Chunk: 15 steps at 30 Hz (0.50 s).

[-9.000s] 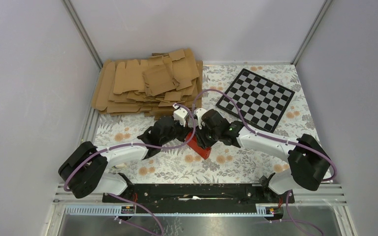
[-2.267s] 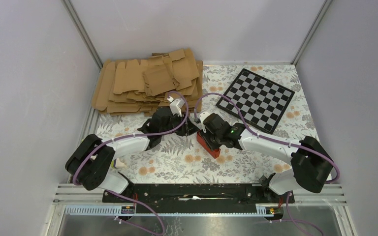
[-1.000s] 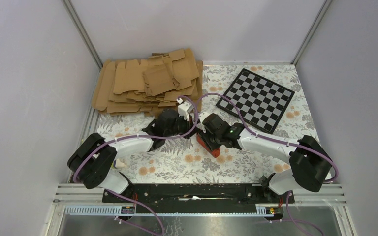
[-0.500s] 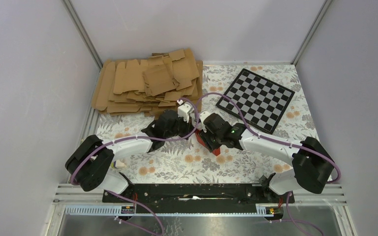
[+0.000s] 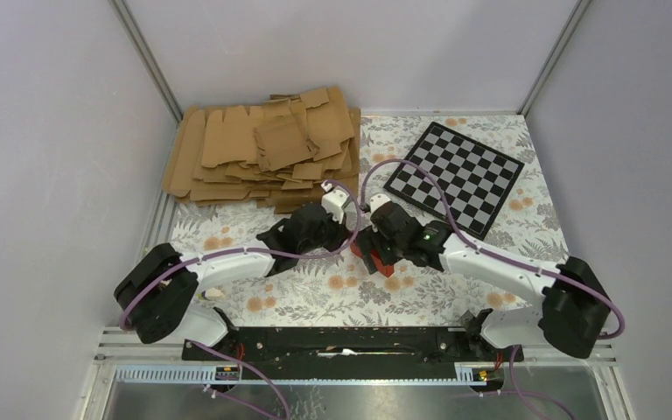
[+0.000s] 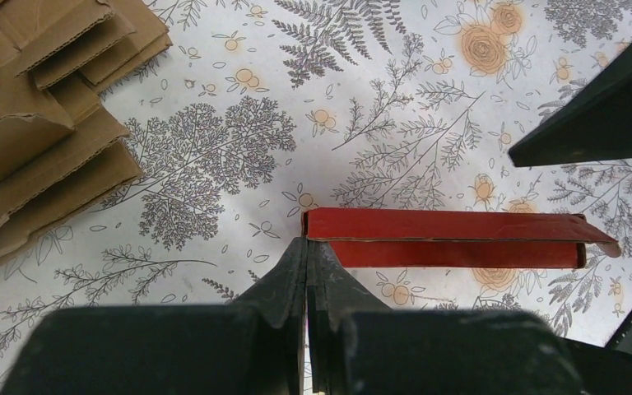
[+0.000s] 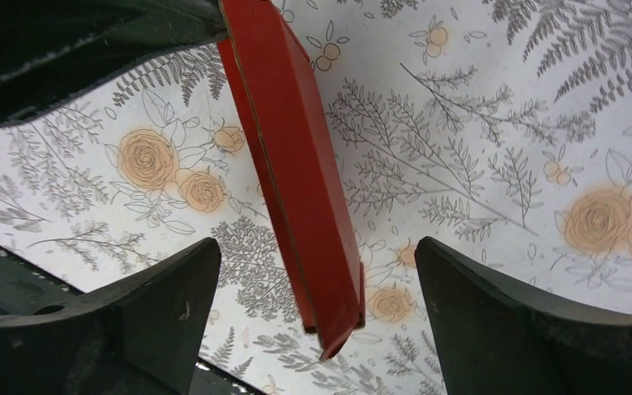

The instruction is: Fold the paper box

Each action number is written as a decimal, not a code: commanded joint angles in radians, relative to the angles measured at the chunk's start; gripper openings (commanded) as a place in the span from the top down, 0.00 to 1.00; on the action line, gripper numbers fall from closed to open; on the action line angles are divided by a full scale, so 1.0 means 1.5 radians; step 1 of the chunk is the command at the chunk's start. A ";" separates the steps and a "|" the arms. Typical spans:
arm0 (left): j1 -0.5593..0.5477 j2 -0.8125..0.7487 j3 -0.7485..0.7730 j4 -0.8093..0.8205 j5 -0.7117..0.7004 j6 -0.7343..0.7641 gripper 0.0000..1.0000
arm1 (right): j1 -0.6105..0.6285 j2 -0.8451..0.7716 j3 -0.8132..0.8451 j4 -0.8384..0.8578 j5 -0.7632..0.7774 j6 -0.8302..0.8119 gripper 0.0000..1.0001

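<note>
The paper box [image 5: 373,255] is a bright red, flattened oblong standing on a narrow side on the flowered cloth, between the two grippers. In the left wrist view the paper box [image 6: 448,239] runs left to right. My left gripper [image 6: 306,243] is shut, its tips pressed against the box's left end. In the top view the left gripper [image 5: 348,238] sits just left of the box. My right gripper [image 7: 317,247] stands wide open astride the other end of the paper box [image 7: 292,156]. Neither of its fingers [image 7: 173,288] touches the card.
A heap of brown cardboard blanks [image 5: 262,153] lies at the back left, with its edge also in the left wrist view [image 6: 33,123]. A black-and-white checkered board [image 5: 455,175] lies at the back right. Grey walls close in three sides.
The right gripper has opened wide and let go of the red box, and its arm has drawn slightly right. The left gripper has slid right against the box's end.
</note>
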<state>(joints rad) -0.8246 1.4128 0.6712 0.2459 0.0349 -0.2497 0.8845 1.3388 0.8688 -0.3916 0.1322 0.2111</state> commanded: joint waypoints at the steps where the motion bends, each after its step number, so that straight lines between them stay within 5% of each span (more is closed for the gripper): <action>1: -0.044 0.005 0.038 -0.059 -0.110 -0.004 1.00 | 0.000 -0.060 -0.017 -0.042 0.015 0.097 0.04; 9: -0.080 0.035 0.057 -0.068 -0.145 -0.020 1.00 | -0.001 -0.147 -0.054 -0.095 0.035 0.297 0.06; 15: -0.088 0.036 0.059 -0.069 -0.152 -0.024 1.00 | -0.005 -0.256 -0.106 -0.082 0.105 0.443 0.27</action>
<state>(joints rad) -0.9485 1.4487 0.7338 0.1802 -0.1600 -0.2729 0.8845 1.0477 0.7471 -0.5056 0.1841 0.6819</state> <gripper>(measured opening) 0.009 0.803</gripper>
